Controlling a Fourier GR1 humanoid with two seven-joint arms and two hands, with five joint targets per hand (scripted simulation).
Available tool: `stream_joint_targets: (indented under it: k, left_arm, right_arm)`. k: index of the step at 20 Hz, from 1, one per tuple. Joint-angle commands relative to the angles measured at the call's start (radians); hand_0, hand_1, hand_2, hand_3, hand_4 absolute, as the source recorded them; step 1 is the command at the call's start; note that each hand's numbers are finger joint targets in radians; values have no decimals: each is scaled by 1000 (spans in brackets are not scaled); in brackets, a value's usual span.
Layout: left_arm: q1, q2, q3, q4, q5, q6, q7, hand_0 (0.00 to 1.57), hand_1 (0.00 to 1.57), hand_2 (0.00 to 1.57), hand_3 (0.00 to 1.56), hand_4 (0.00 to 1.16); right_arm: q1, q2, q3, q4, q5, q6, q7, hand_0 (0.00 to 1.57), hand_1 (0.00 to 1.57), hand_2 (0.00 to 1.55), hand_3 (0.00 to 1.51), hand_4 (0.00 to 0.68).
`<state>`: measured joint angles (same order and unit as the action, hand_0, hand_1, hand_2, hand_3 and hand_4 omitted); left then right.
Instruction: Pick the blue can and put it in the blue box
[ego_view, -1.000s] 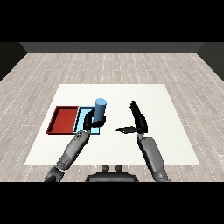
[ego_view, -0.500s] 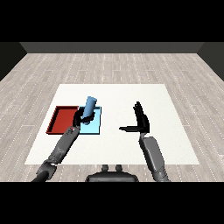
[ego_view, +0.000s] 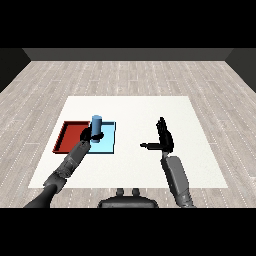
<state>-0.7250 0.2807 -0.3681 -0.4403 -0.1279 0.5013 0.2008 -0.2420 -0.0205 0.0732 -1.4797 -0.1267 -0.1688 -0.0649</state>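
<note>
A: On the white surface, left of centre, the left robot hand curls round the blue can; the can stands upright, held over the light blue tray, at that tray's left edge where it meets the red tray.

B: Is the can resting inside the tray?

A: Cannot tell; its base is hidden behind the fingers, so contact with the tray floor is unclear; its top reaches above the tray's far rim in the head view.

B: And the other arm?

A: Right of centre, the right robot hand holds nothing; its fingers are straight and point away across the surface, its thumb sticks out to the left; it sits well apart from both trays.

B: How do the trays lie?

A: Side by side and touching; red on the left, light blue on the right; the grey left forearm runs up toward them from the lower left corner.
</note>
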Motion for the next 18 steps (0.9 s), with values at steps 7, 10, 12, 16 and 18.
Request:
stream_joint_targets:
  k: [7, 10, 12, 16, 18]
  left_arm:
    - [-154, -97, -10, 341, -56, -200, 149, 1231, 1231, 1080, 0, 832]
    - [-122, -89, 14, 349, -31, -295, 75, 1463, 1463, 1338, 131, 621]
    - [-117, -129, 33, 346, -2, -418, 82, 0, 0, 0, 0, 780]
    - [-108, -111, 64, 377, -5, -123, 78, 0, 0, 0, 0, 0]
    - [-134, -114, 123, 347, 46, -30, 74, 0, 0, 0, 0, 0]
  right_arm:
    - [-60, -3, -68, 140, -25, 5, -43, 0, 0, 0, 0, 0]
    - [-44, -39, -92, 133, -40, 32, -45, 0, 0, 0, 0, 0]
    - [-24, -64, -115, 131, -73, 69, -38, 0, 0, 0, 0, 0]
    - [-26, -26, -100, 134, -57, 43, -77, 0, 0, 0, 0, 0]
    - [-6, -32, -86, 109, -37, 37, -79, 0, 0, 0, 0, 0]
